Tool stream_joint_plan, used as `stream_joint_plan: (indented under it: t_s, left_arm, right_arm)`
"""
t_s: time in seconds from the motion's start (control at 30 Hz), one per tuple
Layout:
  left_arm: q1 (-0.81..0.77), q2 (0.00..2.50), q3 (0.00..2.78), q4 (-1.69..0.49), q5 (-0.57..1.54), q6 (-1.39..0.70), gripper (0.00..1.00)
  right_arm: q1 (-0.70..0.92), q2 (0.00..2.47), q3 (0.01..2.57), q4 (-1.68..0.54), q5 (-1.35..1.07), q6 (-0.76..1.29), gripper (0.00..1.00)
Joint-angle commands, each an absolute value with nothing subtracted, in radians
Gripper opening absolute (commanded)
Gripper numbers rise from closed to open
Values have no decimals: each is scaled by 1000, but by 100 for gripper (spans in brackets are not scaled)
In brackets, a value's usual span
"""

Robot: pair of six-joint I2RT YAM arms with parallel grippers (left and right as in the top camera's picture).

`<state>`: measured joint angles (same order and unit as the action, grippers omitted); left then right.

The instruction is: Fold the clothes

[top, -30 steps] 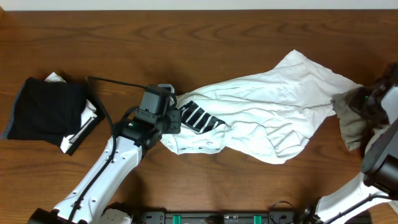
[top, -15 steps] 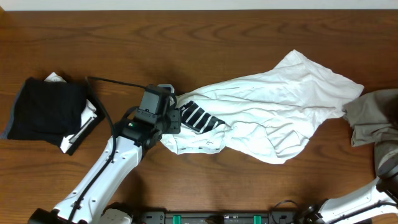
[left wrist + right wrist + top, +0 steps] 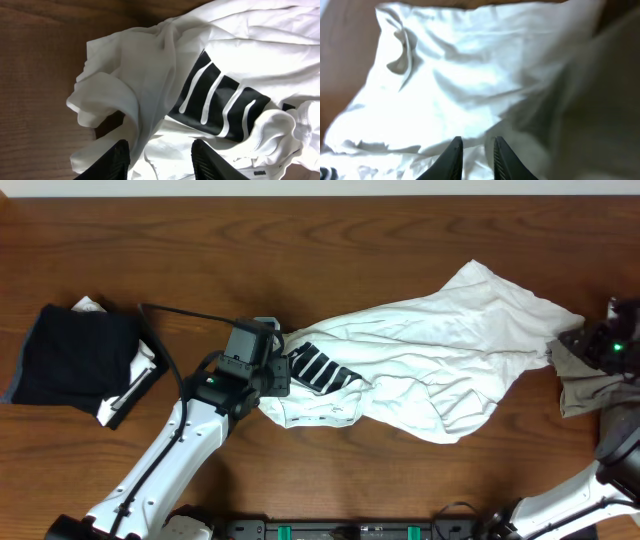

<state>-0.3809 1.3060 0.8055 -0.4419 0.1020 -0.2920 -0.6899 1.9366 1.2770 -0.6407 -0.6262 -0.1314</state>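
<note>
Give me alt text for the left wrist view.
A crumpled white T-shirt with a black, white-striped print lies on a dark wooden table. Two black fingers stand apart at the bottom edge, over its cloth.

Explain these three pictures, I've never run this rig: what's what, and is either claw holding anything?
This is a two-armed robot at a wooden table. The overhead view looks straight down; the other two come from wrist cameras, so the prongs at their lower edge are that arm's claw. A crumpled white T-shirt lies mid-table, a grey-beige garment at the right edge, a dark folded garment left. The left claw stands open over the shirt, holding nothing. The right claw is by the grey-beige garment; its blurred picture doesn't show a grip.
</note>
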Motion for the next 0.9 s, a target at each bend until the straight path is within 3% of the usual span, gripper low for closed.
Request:
stream_joint_plan:
  t_s: [0.0, 0.37, 0.87]
  left_arm:
    - [-381, 1308, 818, -445, 105, -294, 43]
    - [-381, 1308, 818, -444, 105, -294, 43]
    - [-381, 1308, 818, -444, 105, -294, 43]
  right_arm:
    - [-647, 1932, 1287, -646, -453, -155, 20]
    - [-614, 1990, 1274, -595, -126, -22, 16]
    - [-757, 2057, 1274, -453, -45, 75, 16]
